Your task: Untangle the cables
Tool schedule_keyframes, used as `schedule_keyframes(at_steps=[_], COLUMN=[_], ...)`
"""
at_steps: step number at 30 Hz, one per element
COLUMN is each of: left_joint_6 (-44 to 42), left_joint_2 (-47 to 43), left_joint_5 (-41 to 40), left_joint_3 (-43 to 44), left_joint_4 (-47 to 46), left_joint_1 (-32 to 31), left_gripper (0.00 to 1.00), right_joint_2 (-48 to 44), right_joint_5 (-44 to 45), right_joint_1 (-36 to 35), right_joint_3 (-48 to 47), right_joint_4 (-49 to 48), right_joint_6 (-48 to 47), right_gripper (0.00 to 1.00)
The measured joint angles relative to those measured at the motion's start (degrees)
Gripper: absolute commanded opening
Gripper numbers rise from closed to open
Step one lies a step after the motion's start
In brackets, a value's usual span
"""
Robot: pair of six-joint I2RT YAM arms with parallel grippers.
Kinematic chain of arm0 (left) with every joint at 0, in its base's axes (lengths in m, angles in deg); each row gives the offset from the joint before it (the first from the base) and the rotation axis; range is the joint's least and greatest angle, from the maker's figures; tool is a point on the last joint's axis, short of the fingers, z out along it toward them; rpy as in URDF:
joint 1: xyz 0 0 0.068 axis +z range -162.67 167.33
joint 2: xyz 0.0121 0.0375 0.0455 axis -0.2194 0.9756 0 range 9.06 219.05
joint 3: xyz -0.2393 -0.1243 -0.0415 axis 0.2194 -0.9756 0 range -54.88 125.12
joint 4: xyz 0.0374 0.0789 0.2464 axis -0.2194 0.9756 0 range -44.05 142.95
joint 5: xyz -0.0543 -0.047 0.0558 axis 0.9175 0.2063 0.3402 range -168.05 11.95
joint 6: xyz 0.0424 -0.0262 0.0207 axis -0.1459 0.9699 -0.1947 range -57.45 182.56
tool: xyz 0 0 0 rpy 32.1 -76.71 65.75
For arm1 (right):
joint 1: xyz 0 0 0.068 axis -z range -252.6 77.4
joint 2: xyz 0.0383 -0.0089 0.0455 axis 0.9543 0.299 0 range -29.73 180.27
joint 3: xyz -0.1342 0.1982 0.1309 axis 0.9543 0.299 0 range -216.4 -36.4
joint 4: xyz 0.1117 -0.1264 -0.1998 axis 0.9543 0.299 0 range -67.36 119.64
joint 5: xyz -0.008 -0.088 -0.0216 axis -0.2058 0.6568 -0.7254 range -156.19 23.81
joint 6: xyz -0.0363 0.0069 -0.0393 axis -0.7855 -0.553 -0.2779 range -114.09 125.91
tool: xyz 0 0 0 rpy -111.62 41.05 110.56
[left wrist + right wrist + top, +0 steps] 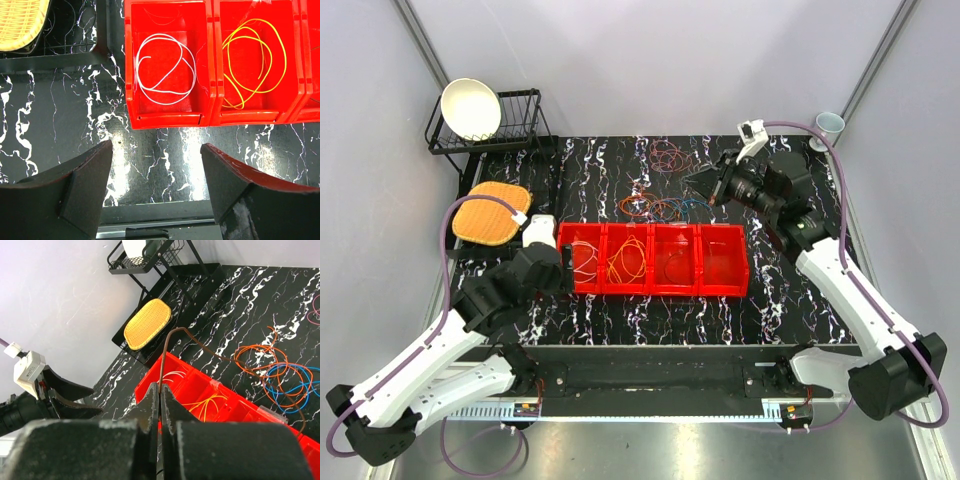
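Observation:
A tangle of orange [260, 355], blue [295, 380] and brown cables lies on the black marble table behind the red bin tray [725, 290]; it also shows in the top view [660, 207]. My right gripper [161, 391] is shut on the brown cable [172, 332], which arcs up from the jaws and runs down to the tangle. It hangs above the table right of the tangle [690, 180]. A white cable [165, 70] lies in the leftmost compartment, a yellow cable [255, 60] in the second. My left gripper [157, 155] is open and empty, beside the tray's left end [565, 262].
A separate red cable coil [670, 155] lies at the back of the table. A black dish rack [525, 125] with a white bowl [472, 108] stands at the back left, with a yellow woven pad [492, 212] in front of it. A cup [830, 124] stands at the back right.

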Motion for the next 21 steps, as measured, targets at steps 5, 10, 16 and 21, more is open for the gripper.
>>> schedule_keyframes(at_steps=[5, 10, 16, 21], left_joint_6=[0.0, 0.0, 0.0, -0.02], left_joint_2=[0.07, 0.07, 0.39, 0.39], left_joint_5=[0.0, 0.02, 0.02, 0.02], left_joint_3=[0.0, 0.0, 0.0, 0.0], left_joint_4=[0.0, 0.0, 0.0, -0.02], left_joint_1=[0.0, 0.0, 0.0, 0.0], left_gripper=[0.74, 0.74, 0.74, 0.74], right_joint_2=[-1.86, -2.01, -1.99, -1.88], right_joint_5=[-0.37, -1.62, -2.47, -2.49], right_joint_1=[0.0, 0.0, -0.04, -0.7], right_joint_3=[3.26, 7.61, 9.92, 12.63], right_joint_4=[-0.15, -0.42, -0.46, -0.17], right_joint_6=[0.35, 2.32, 3.21, 3.65], right_gripper=[0.0, 0.0, 0.0, 0.0])
